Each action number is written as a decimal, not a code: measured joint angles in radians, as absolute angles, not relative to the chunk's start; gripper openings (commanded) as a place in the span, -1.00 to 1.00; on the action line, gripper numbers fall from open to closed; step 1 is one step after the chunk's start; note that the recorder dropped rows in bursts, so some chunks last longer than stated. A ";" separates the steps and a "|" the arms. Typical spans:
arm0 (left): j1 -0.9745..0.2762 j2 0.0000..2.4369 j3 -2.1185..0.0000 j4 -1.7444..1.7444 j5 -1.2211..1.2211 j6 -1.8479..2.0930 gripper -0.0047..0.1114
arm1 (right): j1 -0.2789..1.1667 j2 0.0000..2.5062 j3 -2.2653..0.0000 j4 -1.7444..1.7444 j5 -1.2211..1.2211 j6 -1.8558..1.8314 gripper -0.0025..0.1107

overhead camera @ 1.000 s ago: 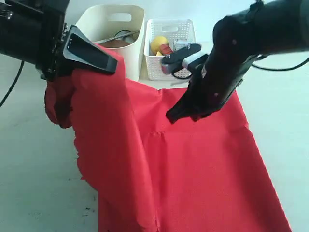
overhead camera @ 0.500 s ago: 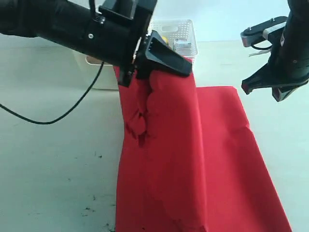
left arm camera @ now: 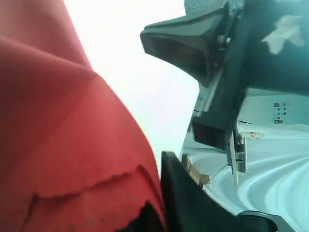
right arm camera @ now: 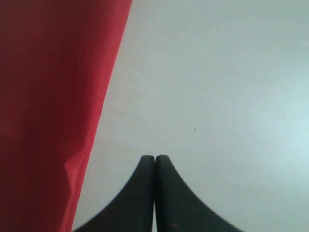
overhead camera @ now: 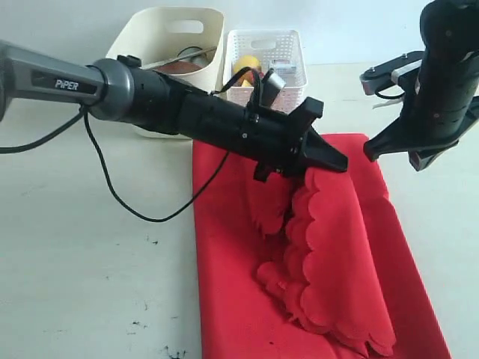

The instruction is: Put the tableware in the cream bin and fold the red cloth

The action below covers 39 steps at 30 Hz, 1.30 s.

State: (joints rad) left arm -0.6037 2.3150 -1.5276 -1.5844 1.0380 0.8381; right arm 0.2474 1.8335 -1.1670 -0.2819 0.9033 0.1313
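Note:
The red cloth (overhead camera: 239, 299) lies on the table, its scalloped edge (overhead camera: 329, 247) folded over onto its right half. My left gripper (overhead camera: 334, 161) reaches across from the left and sits low at the top of that fold. In the left wrist view the red cloth (left arm camera: 63, 145) runs up beside the dark fingers (left arm camera: 193, 208) of the left gripper (left arm camera: 157, 210), now opening. My right gripper (overhead camera: 372, 152) hovers shut and empty beside the cloth's right edge; the right wrist view shows the right gripper (right arm camera: 155, 158) over bare table with the red cloth (right arm camera: 48, 96) alongside. The cream bin (overhead camera: 209, 75) at the back holds a brown plate (overhead camera: 176, 67) and a metal utensil (overhead camera: 187, 54).
A white lattice basket (overhead camera: 288, 45) with a lemon (overhead camera: 243, 66) stands right of the cream bin. The left arm's black cable (overhead camera: 112, 191) loops over the table at left. Dark specks (overhead camera: 150, 325) mark the table's front left.
My left arm swung right and down, carrying the cloth's scalloped edge across and laying it over the right half. My right gripper pulled off the cloth to the right and stays there.

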 measured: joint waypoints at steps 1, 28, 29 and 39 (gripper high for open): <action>-0.606 2.328 -1.534 -1.589 1.037 0.842 -0.35 | 0.247 1.834 -1.167 -0.282 0.896 0.131 -0.96; -0.608 2.139 -1.666 -0.759 1.213 0.461 0.00 | 0.247 1.627 -1.157 -0.205 0.790 0.114 -0.96; -0.606 2.134 -1.651 -0.723 1.214 0.445 -0.01 | 0.247 1.627 -1.148 -0.203 0.788 0.112 -0.96; -0.573 2.134 -1.501 -0.612 1.108 0.417 -0.79 | 0.247 1.627 -1.139 -0.179 0.779 0.101 -0.96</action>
State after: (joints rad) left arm -0.5733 2.1339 -1.5006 -0.6125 1.1083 0.4175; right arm 0.2474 1.6274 -1.1389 -0.1794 0.7794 0.1011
